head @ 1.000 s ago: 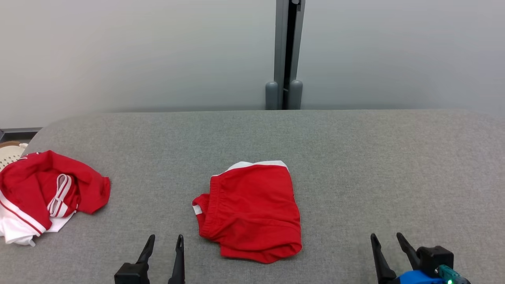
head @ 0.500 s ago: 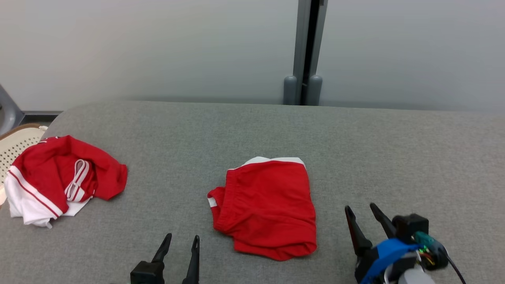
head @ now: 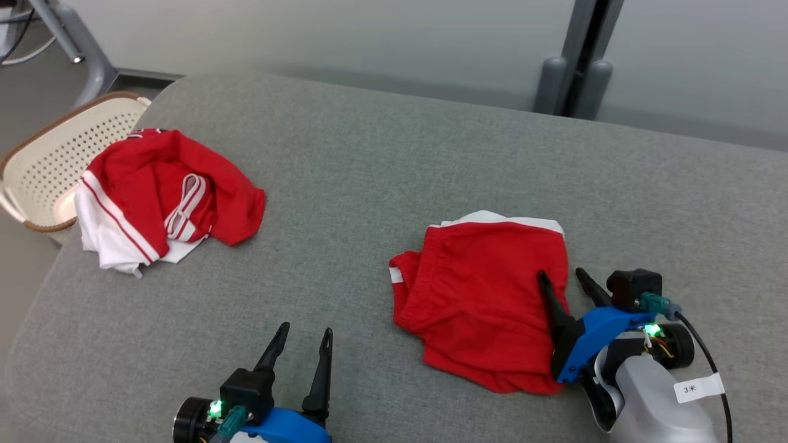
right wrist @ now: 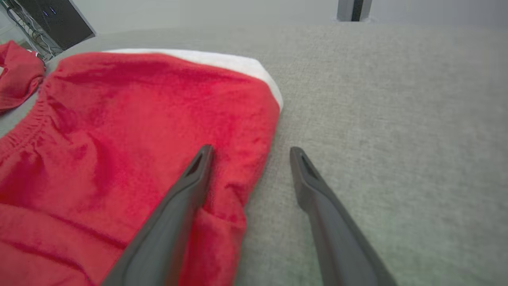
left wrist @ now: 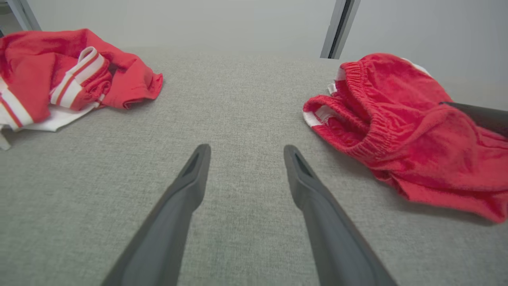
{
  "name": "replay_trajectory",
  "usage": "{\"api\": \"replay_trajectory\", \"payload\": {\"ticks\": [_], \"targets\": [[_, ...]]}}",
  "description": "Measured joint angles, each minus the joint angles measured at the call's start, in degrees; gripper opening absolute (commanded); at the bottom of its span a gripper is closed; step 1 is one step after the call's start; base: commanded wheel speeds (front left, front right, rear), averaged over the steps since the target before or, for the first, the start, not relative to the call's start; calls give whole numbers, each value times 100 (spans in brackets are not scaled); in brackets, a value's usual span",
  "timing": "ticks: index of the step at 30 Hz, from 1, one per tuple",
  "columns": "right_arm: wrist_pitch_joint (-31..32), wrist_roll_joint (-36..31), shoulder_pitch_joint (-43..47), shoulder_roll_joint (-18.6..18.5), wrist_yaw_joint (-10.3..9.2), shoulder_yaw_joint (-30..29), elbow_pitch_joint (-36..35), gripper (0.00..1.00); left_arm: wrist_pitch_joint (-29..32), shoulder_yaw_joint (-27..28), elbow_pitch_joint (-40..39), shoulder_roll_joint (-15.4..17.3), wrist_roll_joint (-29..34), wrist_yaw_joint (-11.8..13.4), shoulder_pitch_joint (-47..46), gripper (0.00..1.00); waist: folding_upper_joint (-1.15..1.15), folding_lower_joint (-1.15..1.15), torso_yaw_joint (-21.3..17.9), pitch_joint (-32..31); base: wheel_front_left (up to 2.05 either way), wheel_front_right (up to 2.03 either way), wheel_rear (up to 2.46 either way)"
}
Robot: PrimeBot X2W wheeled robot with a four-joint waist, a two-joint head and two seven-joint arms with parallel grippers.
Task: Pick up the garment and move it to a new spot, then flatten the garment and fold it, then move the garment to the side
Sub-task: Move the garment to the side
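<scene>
Straddling the right edge of the folded red garment (head: 480,307) at frame centre, the right gripper (head: 561,274) is spread apart; it should catch all layers before closing.

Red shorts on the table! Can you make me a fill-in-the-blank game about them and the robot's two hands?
1. The right gripper has one finger over the red shorts and the other over the grey table, so its jaws are ____.
2. The crumpled garment on the robot's left is red and ____.
3. The left gripper points between the two garments and holds ____.

Missing words: open; white; nothing.
</scene>
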Motion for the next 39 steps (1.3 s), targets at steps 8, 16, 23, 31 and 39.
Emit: {"api": "replay_trajectory", "payload": {"ticks": [8, 16, 23, 31, 39], "targets": [[-37, 73, -213, -12, 1, -81, 234, 0, 0, -36, -81, 1, -44, 29, -65, 100, 0, 0, 180, 323, 0, 0, 0], [-10, 47, 268, 21, 3, -215, -359, 0, 0, -130, -321, -2, -14, -73, -80, 100, 0, -1, -571, 209, 0, 0, 0], [-9, 45, 666, 8, 2, -160, -643, 0, 0, -457, -375, -2, -68, -163, -152, 100, 0, -1, -1638, 107, 0, 0, 0], [-9, 0, 1051, 3, 1, -249, -869, 0, 0, -878, -346, -7, -174, -220, -205, 100, 0, -2, -2720, -23, 0, 0, 0], [-9, -240, 1082, -4, 1, -552, -858, 0, 0, -920, -220, -13, -115, -231, -279, 100, 0, -2, -3220, -39, 0, 0, 0]]}}
